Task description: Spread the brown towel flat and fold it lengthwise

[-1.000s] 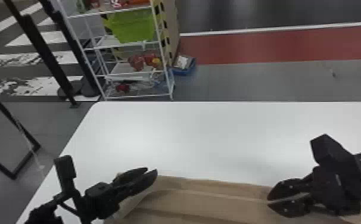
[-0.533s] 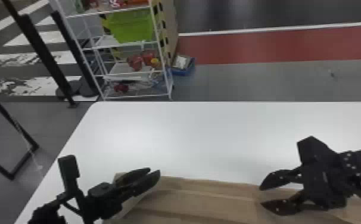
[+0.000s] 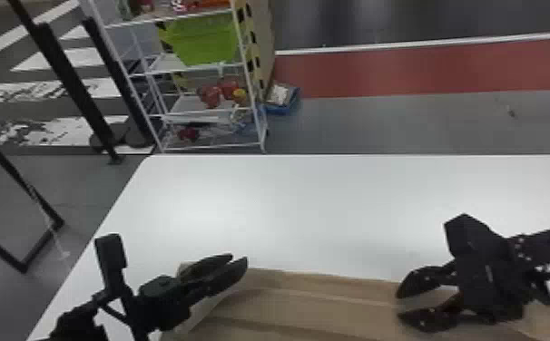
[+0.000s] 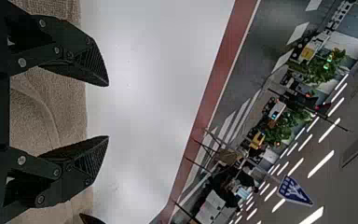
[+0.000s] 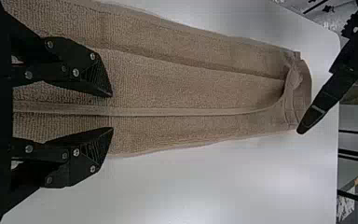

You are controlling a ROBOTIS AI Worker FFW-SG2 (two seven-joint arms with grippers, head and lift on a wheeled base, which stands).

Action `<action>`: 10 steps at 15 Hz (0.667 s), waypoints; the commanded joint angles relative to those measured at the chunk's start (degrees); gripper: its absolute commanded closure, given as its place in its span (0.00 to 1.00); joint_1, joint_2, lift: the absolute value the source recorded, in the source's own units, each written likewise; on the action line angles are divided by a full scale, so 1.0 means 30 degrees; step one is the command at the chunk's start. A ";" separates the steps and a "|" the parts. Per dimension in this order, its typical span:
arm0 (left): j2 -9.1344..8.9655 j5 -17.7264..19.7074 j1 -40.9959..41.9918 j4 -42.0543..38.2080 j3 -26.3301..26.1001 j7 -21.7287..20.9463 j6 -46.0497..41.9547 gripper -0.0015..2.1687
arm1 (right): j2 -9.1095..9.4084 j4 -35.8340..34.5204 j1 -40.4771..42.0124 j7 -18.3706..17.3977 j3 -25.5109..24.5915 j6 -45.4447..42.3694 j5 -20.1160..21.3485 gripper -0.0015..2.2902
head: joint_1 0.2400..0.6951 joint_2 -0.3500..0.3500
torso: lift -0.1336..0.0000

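Towel (image 3: 328, 313) on table (image 3: 333, 204) | rack (image 3: 165, 63) beyond | left end effector (image 3: 238, 259), right end effector (image 3: 398, 305): fingers apart

Rough, matt cloth of the brown towel (image 5: 191, 91) against the smooth, softly glossy table (image 3: 333, 204)
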 commanded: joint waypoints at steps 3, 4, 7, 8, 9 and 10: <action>-0.0001 0.0041 -0.0007 -0.0048 0.0016 -0.0029 0.0051 0.27 | -0.0511 0.0019 -0.0361 0.0063 0.1059 0.1605 -0.0016 0.41 | 1.00 0.80 | 0.08; 0.0028 0.0041 -0.0007 -0.0048 0.0016 -0.0029 0.0051 0.27 | -0.0540 0.0019 -0.0390 0.0063 0.1177 0.1781 -0.0016 0.44 | 1.00 0.79 | 0.08; -0.0001 0.0070 0.0022 -0.0106 0.0016 -0.0029 0.0110 0.27 | -0.0716 -0.0186 -0.0390 0.0063 0.1177 0.2249 -0.0192 0.53 | 1.00 0.79 | 0.08; -0.0001 0.0070 0.0022 -0.0106 0.0016 -0.0029 0.0227 0.27 | -0.0716 -0.0508 -0.0273 0.0063 0.1089 0.2367 -0.0280 0.53 | 1.00 0.79 | 0.08; -0.0001 0.0070 0.0022 -0.0135 0.0016 -0.0029 0.0227 0.27 | -0.0804 -0.1153 -0.0068 0.0063 0.0884 0.2484 -0.0455 0.53 | 1.00 0.79 | 0.08; -0.0001 0.0070 0.0081 -0.0135 0.0016 -0.0029 0.0227 0.27 | -0.0891 -0.1797 0.0167 0.0063 0.0679 0.2718 -0.0573 0.53 | 1.00 0.79 | 0.08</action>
